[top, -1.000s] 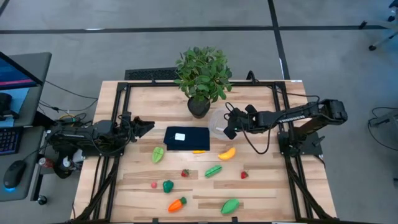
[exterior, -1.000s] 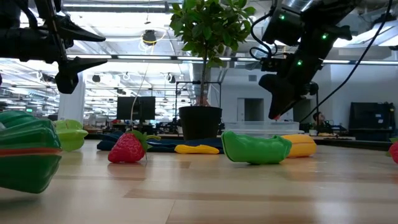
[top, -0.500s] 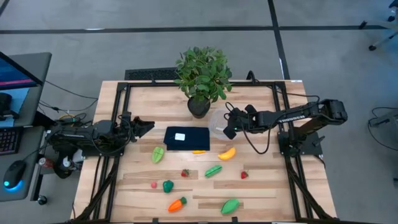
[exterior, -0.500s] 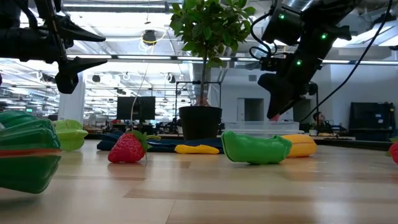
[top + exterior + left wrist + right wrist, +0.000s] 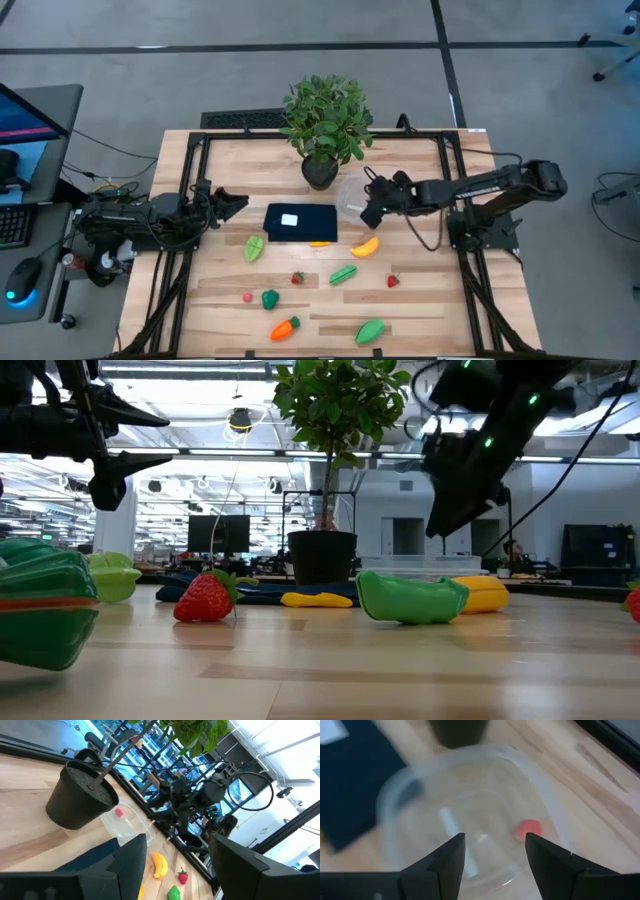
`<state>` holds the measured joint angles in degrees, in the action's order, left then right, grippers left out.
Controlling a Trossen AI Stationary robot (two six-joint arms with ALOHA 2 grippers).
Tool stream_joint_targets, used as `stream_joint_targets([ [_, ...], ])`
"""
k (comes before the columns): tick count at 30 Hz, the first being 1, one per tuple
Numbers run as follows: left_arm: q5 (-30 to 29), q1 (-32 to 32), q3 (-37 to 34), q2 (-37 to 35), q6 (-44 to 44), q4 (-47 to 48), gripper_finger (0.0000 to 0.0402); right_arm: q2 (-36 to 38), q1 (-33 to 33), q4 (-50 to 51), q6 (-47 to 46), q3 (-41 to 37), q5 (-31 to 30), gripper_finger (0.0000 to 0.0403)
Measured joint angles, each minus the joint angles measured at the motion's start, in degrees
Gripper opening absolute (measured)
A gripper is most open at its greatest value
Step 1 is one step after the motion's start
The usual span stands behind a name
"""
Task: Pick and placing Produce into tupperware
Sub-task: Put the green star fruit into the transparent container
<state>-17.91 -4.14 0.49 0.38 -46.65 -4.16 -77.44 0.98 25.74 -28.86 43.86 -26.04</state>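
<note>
The clear round tupperware [image 5: 349, 198] stands on the table beside the plant pot, with one small red berry [image 5: 527, 828] lying on its bottom. My right gripper [image 5: 495, 862] hovers open just above the tupperware's near right rim, slanting down, with nothing between its fingers. The rest of the produce lies loose on the near half of the table: a banana [image 5: 366, 246], a green pod [image 5: 343, 274], two strawberries [image 5: 297, 279], a carrot [image 5: 285, 328] and several green pieces. My left gripper [image 5: 236, 203] waits open at the table's left side.
A leafy potted plant [image 5: 322, 125] stands at the far middle, right next to the tupperware. A dark blue rectangle with a white label [image 5: 300, 222] lies at the centre, and a yellow piece [image 5: 320, 242] shows at its near edge. Bare wood lies along the far right.
My right gripper has opened and let go of a small red berry, which now lies in the tupperware. The gripper has then risen a little and drawn back slightly toward the table's right edge.
</note>
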Motion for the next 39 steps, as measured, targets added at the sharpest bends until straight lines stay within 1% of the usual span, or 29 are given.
stream_joint_targets([
  [5,0.5,0.0,0.0,0.0,-0.1,0.0,0.0203,6.6,6.6,0.6,2.4,0.0,0.5,0.0202],
  [11,1.0,0.0,0.0,0.0,-0.1,0.1,0.0203,14.8,15.4,1.8,0.3,0.0,0.5,0.0195],
  [14,4.7,-0.1,0.0,0.0,-1.4,0.5,0.0203,17.4,20.0,5.1,-3.7,0.0,0.5,0.0191],
  [17,10.8,-0.1,0.0,0.0,-3.7,1.5,0.0203,18.7,24.5,9.3,-9.6,0.0,0.6,0.0187],
  [20,18.2,-0.1,0.0,0.1,-7.3,2.6,0.0203,18.7,28.4,12.6,-16.1,0.0,0.5,0.0184],
  [23,21.6,-0.6,0.5,0.9,-8.8,3.5,0.0203,18.2,31.5,13.8,-21.1,0.0,0.4,0.0181],
  [28,22.1,-2.3,4.1,4.4,-9.1,13.3,0.0203,18.1,34.3,14.2,-26.1,0.0,-1.0,0.0176],
  [32,20.3,-3.7,8.2,8.7,-8.9,20.0,0.0203,18.1,35.5,14.5,-28.4,0.0,-1.2,0.0175],
  [39,18.1,-7.5,13.7,18.8,-9.0,24.0,0.0203,18.1,38.2,16.6,-32.7,0.0,-1.1,0.0172],
])
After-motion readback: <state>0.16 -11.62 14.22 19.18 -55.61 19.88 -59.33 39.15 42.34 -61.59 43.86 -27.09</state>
